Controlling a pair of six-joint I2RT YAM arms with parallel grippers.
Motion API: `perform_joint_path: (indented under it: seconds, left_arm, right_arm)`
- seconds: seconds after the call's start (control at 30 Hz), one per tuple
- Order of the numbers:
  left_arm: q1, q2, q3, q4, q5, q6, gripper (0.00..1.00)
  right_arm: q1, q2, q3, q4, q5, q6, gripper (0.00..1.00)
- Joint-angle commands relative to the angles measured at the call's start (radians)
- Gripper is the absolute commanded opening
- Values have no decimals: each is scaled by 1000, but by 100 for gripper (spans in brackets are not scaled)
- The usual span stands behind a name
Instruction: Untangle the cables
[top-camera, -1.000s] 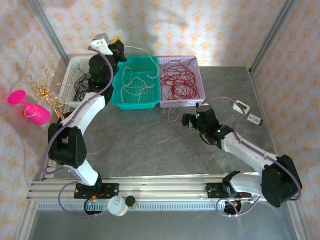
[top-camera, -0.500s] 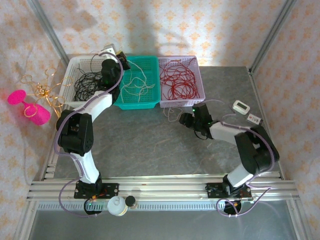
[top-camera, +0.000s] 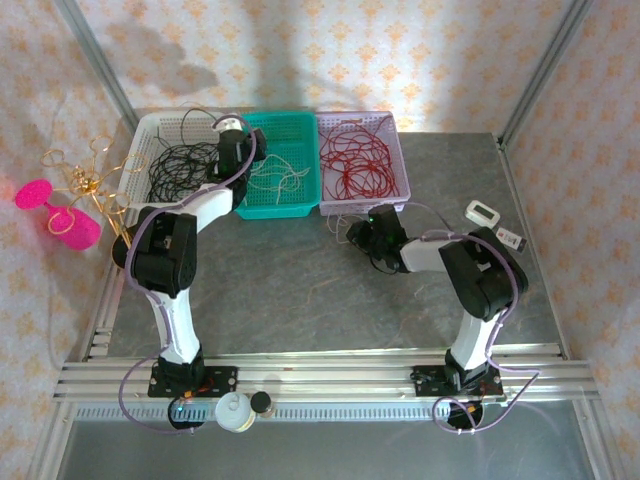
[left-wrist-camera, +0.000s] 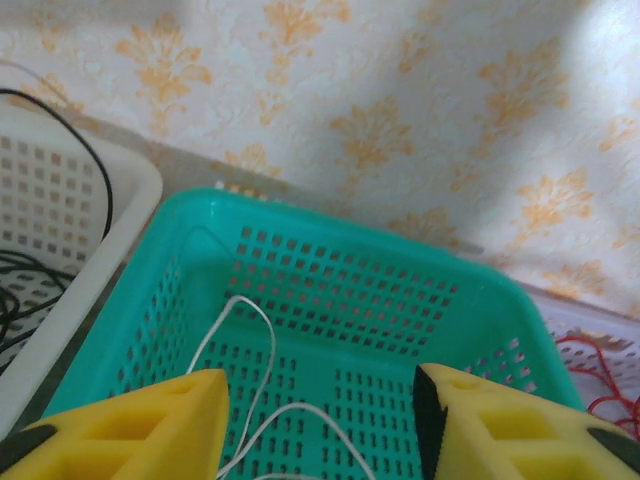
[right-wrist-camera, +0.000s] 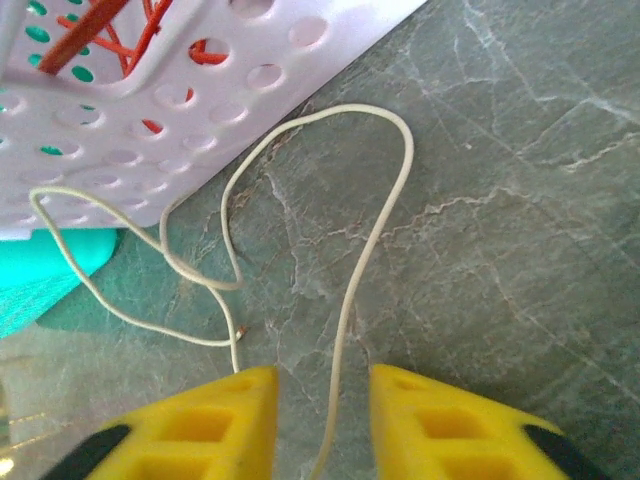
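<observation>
white cable (right-wrist-camera: 372, 245), loop toward lilac basket (right-wrist-camera: 345, 30)

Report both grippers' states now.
Left gripper: open, empty, above the teal basket.
Right gripper: open, white cable running between its fingers, not pinched.

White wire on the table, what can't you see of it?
- Right wrist view: white wire runs off the bottom edge between the fingers of the right hand; the rest is cut off.
- Top view: too thin to follow beside that hand; the arm covers part.
</observation>
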Motion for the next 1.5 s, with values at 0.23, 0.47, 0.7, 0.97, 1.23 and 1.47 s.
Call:
perform_joint_path:
  seconds: [0.23,0.47,0.7,0.97,1.23,1.47]
  left_arm:
    - [-88,-321,-158,-118,2,38,61]
    - [-208,-590,-443,-106,215,80,62]
    - [-288,-665,-624,45,565,78,66]
    - [-387,-569,-734,459,596,-108,72]
    - [-404,-501,-773,644,550,-208,71]
    - [-404,-426,-755,728,519,-294,63]
  right_arm:
    - [10,-98,-31,50,105,-54,0]
    - [13,-393,-86,-95,68,-252,0]
    - [-18,-598,21,-352,-60,-402,0]
    - [-35,-661,157,-411,-182,-295,0]
    - [-35,-682,168,-369,-230,-206,0]
    - [-35,-695,143,-308,-266,-146,0]
